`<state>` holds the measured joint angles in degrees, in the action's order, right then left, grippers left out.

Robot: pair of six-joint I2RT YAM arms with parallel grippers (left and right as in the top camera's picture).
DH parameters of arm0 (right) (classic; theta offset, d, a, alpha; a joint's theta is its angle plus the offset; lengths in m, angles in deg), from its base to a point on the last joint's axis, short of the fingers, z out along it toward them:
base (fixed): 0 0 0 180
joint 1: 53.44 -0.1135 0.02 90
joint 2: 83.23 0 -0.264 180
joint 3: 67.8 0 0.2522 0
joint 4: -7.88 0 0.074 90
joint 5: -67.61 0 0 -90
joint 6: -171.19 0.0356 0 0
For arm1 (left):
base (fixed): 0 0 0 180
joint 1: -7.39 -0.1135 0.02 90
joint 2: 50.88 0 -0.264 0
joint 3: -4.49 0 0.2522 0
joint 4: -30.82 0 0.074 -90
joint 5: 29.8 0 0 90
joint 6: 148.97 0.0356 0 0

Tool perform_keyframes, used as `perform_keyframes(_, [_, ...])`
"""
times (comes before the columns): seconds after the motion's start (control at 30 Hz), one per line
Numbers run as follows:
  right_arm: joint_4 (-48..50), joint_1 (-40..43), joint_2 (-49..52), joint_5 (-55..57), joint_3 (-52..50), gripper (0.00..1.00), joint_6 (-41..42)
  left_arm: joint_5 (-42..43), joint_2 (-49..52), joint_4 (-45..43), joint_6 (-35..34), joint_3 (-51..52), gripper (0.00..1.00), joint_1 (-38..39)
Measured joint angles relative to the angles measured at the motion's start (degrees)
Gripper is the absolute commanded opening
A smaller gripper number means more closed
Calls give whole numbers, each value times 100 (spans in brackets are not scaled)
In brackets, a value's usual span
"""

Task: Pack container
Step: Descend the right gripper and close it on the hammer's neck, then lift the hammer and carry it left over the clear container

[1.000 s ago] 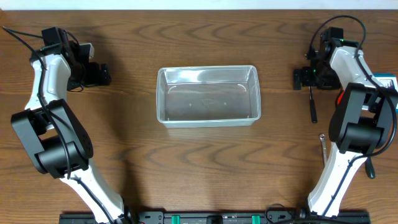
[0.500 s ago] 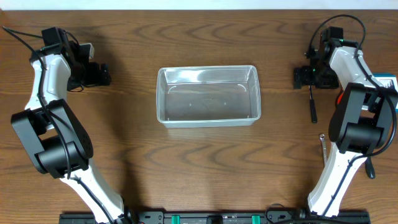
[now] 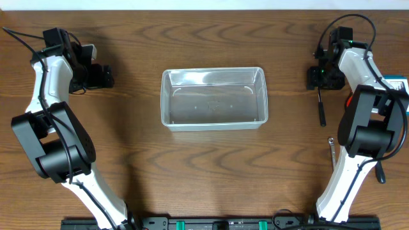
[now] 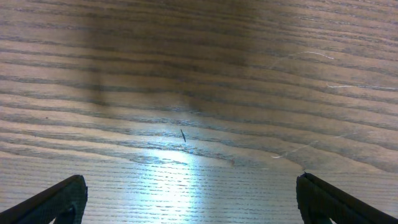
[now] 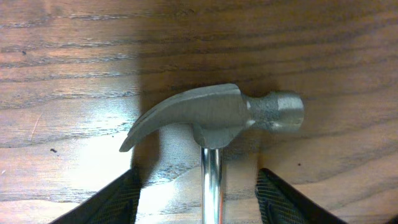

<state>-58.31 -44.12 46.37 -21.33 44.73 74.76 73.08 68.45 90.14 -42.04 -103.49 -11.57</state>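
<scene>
A clear plastic container (image 3: 212, 126) sat empty at the middle of a wooden table (image 3: 211, 172), well apart from both arms. On the far right, the right gripper (image 5: 199, 190) hung over a hammer (image 5: 214, 115) lying flat. Its fingers (image 5: 121, 199) were half spread on either side of the metal shaft, just below the head. Wood showed in the gap on each side, so it gripped nothing. On the far left, the left gripper (image 4: 186, 196) stood wide open over the tabletop, holding nothing.
</scene>
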Motion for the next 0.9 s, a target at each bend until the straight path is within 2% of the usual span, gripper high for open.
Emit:
perform_keyframes(0.1, [26,0,0,2,-4,41,9,0,0,2,0,0,98,0])
perform_keyframes(0.23, [46,0,0,9,-7,34,17,0,0,0,0,0,98,0])
perform_keyframes(0.6, [72,0,0,76,-11,1,7,0,0,0,0,0,98,0])
perform_keyframes(0.9, [-295,0,28,129,138,1,26,0,0,2,0,0,98,0])
